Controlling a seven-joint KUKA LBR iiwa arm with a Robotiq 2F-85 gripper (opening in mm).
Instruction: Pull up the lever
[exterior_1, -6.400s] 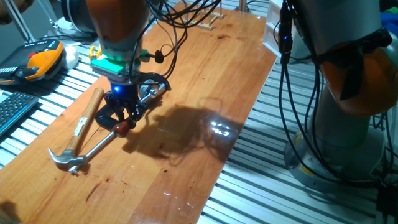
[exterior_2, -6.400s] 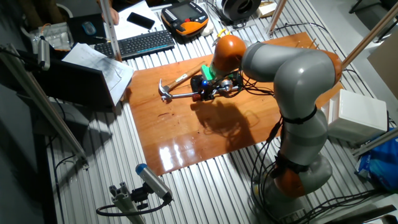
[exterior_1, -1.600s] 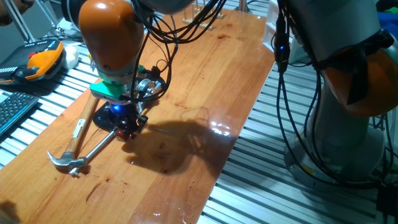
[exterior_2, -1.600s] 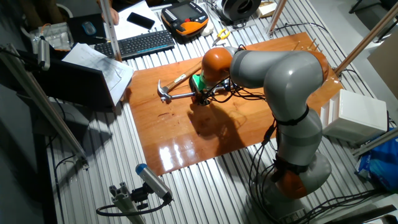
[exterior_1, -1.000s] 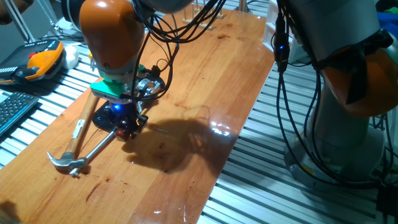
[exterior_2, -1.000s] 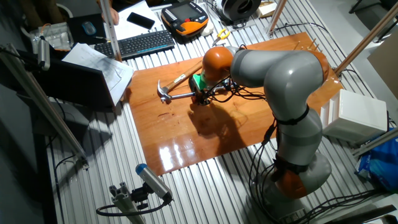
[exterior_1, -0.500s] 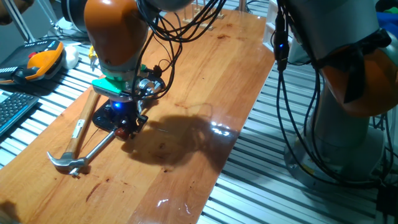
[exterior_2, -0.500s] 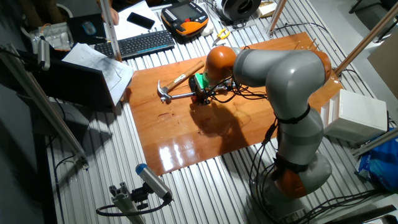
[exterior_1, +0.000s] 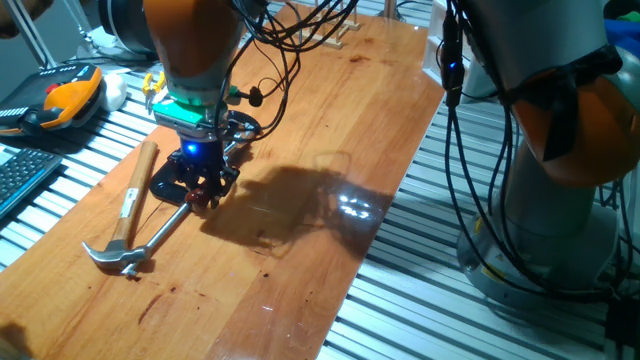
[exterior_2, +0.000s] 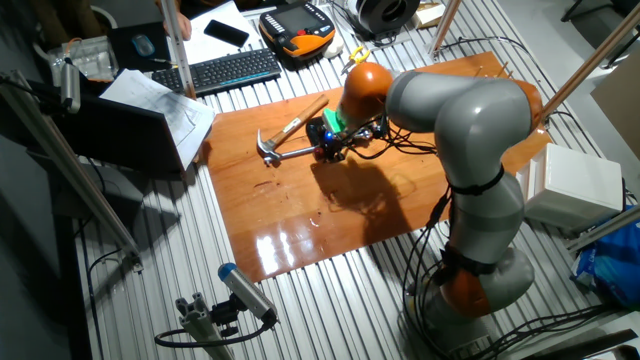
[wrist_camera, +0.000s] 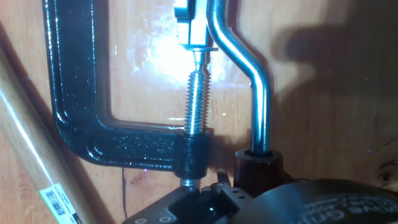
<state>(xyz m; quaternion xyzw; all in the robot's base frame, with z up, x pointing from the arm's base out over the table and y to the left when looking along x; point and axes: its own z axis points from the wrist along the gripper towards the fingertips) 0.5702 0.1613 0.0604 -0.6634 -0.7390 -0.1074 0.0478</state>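
Note:
A black C-shaped clamp (wrist_camera: 81, 124) lies flat on the wooden table (exterior_1: 330, 130). Its lever (wrist_camera: 260, 93) is a bent silver arm ending in a reddish-brown tip (wrist_camera: 257, 167). My gripper (exterior_1: 203, 193) hangs straight down over the clamp (exterior_1: 168, 182) and is shut on that tip. In the hand view the tip disappears under the gripper (wrist_camera: 239, 186) at the bottom edge. The clamp's threaded screw (wrist_camera: 197, 99) runs beside the lever. In the other fixed view the gripper (exterior_2: 330, 150) sits at the table's far middle, with the lever hidden beneath it.
A wooden-handled claw hammer (exterior_1: 128, 205) lies left of the clamp, its head (exterior_1: 112, 255) near the front. A long steel rod (exterior_1: 160, 232) slants toward that head. An orange pendant (exterior_1: 65, 100) and a keyboard (exterior_2: 230, 70) lie off the table. The arm's base (exterior_1: 560, 150) stands to the right.
The arm has lowered and shifted toward the far side of the table, still holding the lever tip. The hammer and the clamp have shifted slightly with it.

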